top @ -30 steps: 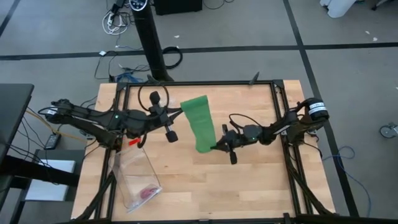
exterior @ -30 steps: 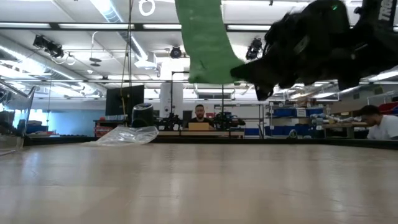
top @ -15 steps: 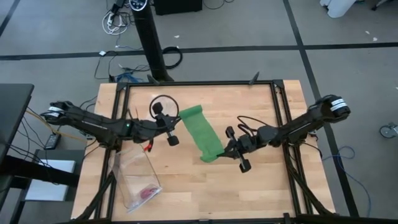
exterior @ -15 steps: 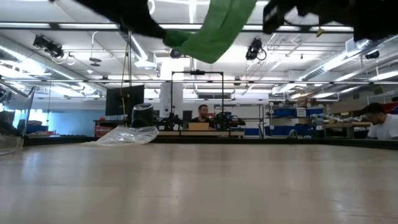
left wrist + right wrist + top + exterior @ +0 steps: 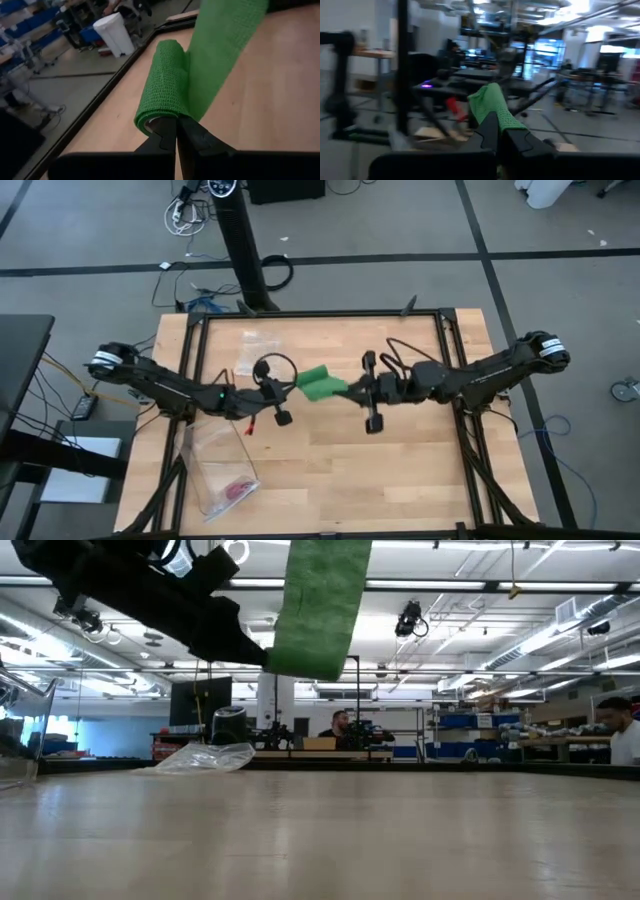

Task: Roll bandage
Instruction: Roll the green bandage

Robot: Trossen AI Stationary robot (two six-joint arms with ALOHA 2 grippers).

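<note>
In the high view the bandage is seen just below the middle of the frame, held clear of the tabletop between the two arms; its long axis is laid nearly left to right, tilted slightly, the left end a little higher in the frame than the right. The left end is pinched by the left gripper, clenched on the green fabric; the right end is pinched by the right gripper, likewise clenched on it; the bandage is thus spanned between both grippers. In the left wrist view a folded loop of bandage is gripped at the fingertips, a flat strip running away from it. In the low view the bandage is seen hanging as a broad strip at upper centre, well above the tabletop. A clear plastic bag lies at the lower left of the high view.
</note>
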